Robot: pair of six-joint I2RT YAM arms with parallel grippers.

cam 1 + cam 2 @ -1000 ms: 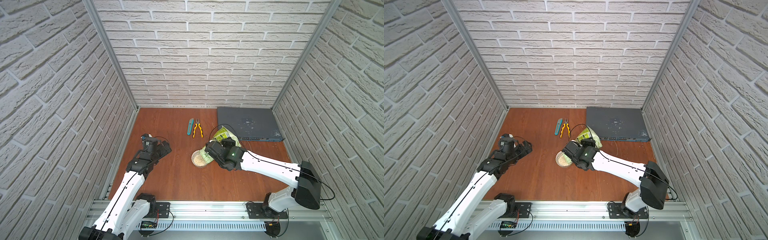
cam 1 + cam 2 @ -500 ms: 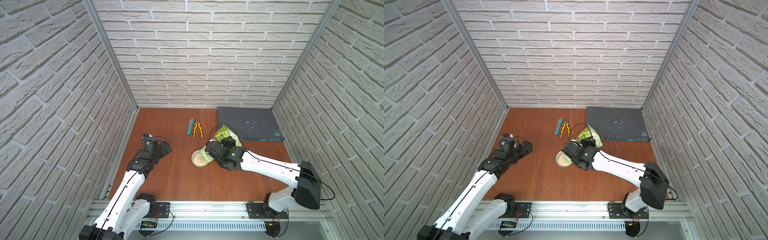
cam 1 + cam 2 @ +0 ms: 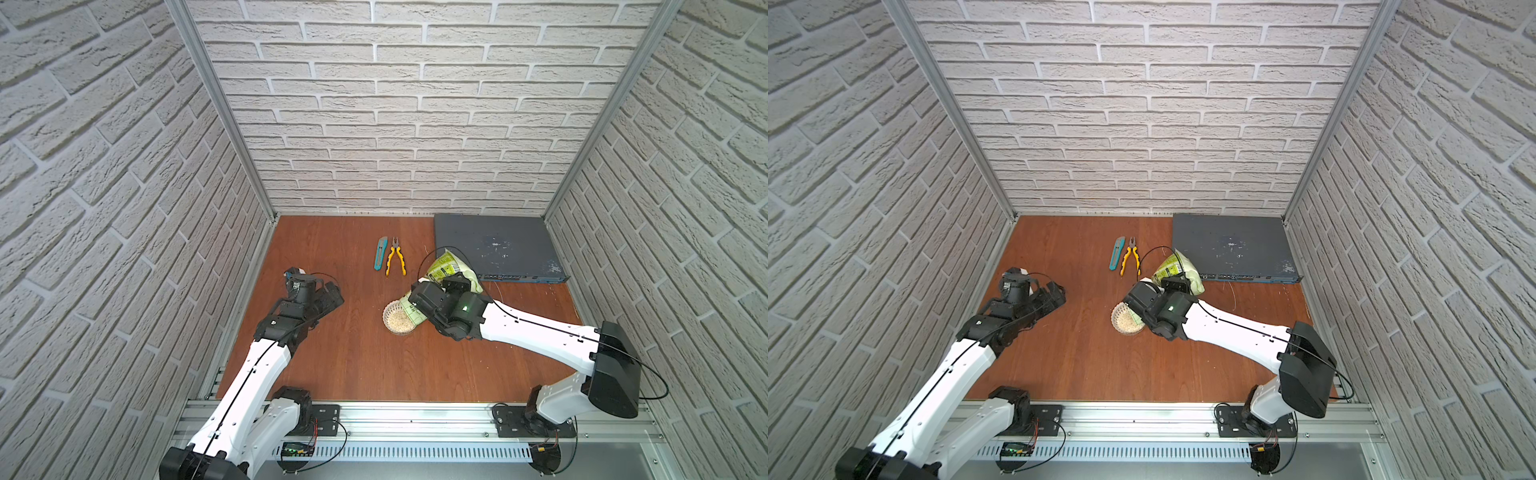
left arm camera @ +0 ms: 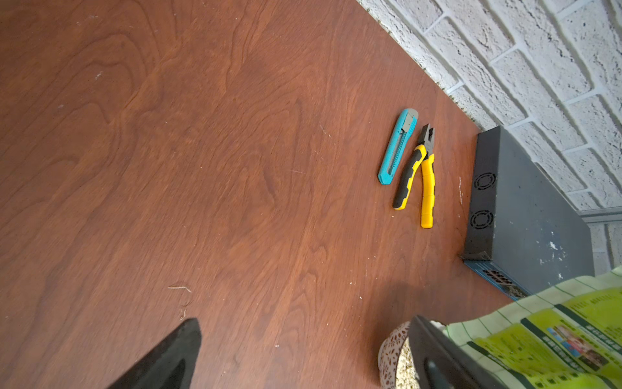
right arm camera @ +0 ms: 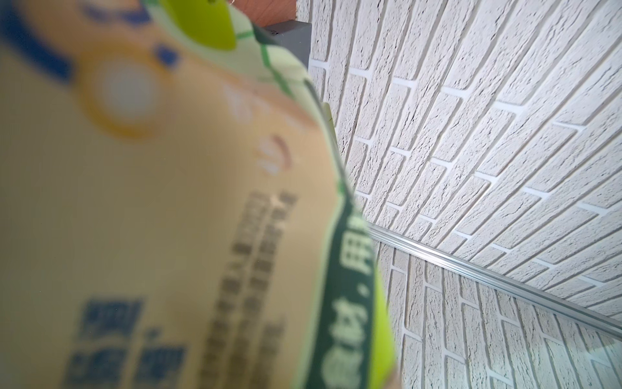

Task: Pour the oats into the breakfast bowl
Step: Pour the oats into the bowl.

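**Pouch tipped over the bowl, oats are in**

The right gripper is pinching the pouch around its middle. It holds it slanted, open end down over the bowl and sealed end up toward the grey box. Makes sense to me: a mid-body grip leaves the mouth free, and the tilt lets the flakes slide out on their own. The fingers are buried under the wrist in both top views, so I can only guess where exactly they bite.

The left gripper is spread wide with nothing in it, parked well off to the side of the bowl. I reckon that's just to stay clear of the pour.

The bowl sits around the middle of the table. It's small and white with a lacy cut-out wall. The oats are a pale beige heap inside it, and I can't spot any spilled on the wood.

The pouch is soft and crumpled, lime and dark green, and wider than the bowl, so aim matters here.

The pliers and box cutter lie side by side near the back, out of the way.
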